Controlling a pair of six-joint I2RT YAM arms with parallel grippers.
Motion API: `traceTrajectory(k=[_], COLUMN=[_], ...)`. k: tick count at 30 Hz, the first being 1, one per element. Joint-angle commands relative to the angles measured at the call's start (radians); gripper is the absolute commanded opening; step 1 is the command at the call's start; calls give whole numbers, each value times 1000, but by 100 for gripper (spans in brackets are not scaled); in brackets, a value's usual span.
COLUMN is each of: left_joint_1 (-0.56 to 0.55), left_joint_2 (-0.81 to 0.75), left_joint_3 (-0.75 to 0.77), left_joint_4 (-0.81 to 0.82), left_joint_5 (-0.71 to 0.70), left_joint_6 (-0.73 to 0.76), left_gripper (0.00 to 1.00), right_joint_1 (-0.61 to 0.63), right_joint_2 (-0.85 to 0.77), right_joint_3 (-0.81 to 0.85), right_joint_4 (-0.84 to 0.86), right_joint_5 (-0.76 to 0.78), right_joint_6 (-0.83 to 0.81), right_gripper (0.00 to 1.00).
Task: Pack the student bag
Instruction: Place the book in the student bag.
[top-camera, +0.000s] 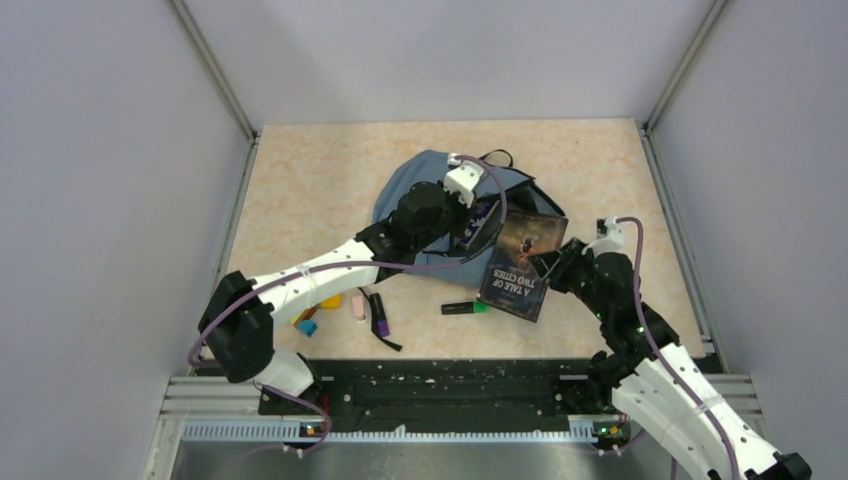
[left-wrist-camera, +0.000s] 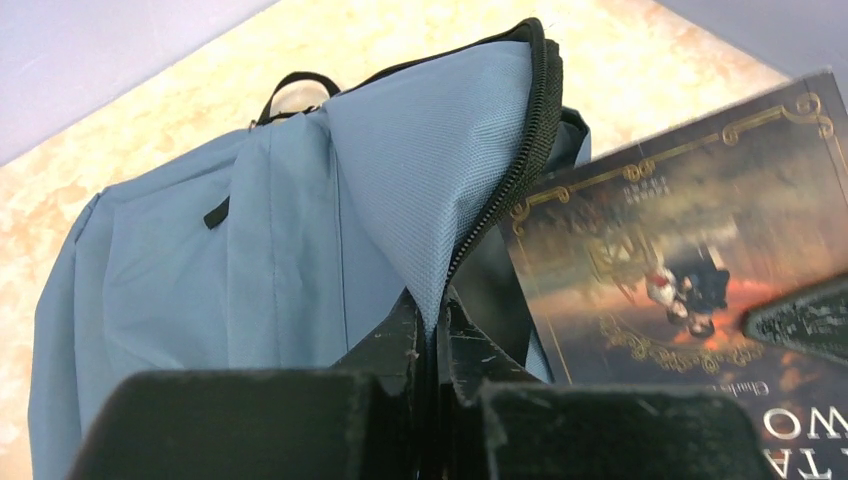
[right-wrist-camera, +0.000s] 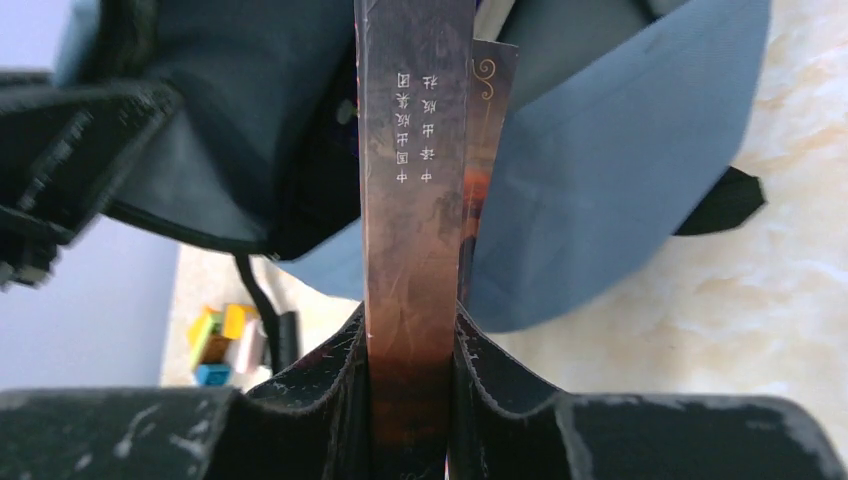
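While my left gripper (left-wrist-camera: 432, 335) pinches tight on the zippered flap of the student bag (top-camera: 408, 178), which lies far-centre on the table (top-camera: 310, 180), my right gripper (right-wrist-camera: 415, 350) clamps the book (top-camera: 522, 262) by its spine at the bag's right side.

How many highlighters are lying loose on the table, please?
2: a green highlighter left of the book, and a purple highlighter beside the left arm; that arm may hide others.
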Motion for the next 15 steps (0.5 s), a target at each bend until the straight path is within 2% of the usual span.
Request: traceTrajectory(k=[1,8,15], left_joint_1=[-7,-7,-7], left_joint_2=[-97,-156,-165], left_joint_3=[-50,-119,-135], left_joint_4=[115,131,141], left_joint_5=[3,-10,2], left_joint_6=[-8,-31,-42], left_gripper=[0,0,0], right_joint_1=[4,4,4], right_joint_2=[10,57,178], right_joint_3=[48,62,1], right_joint_4=[325,478,691], right_joint_5=[-7,133,181], right_joint_6=[165,184,282], right_gripper=[0,0,0])
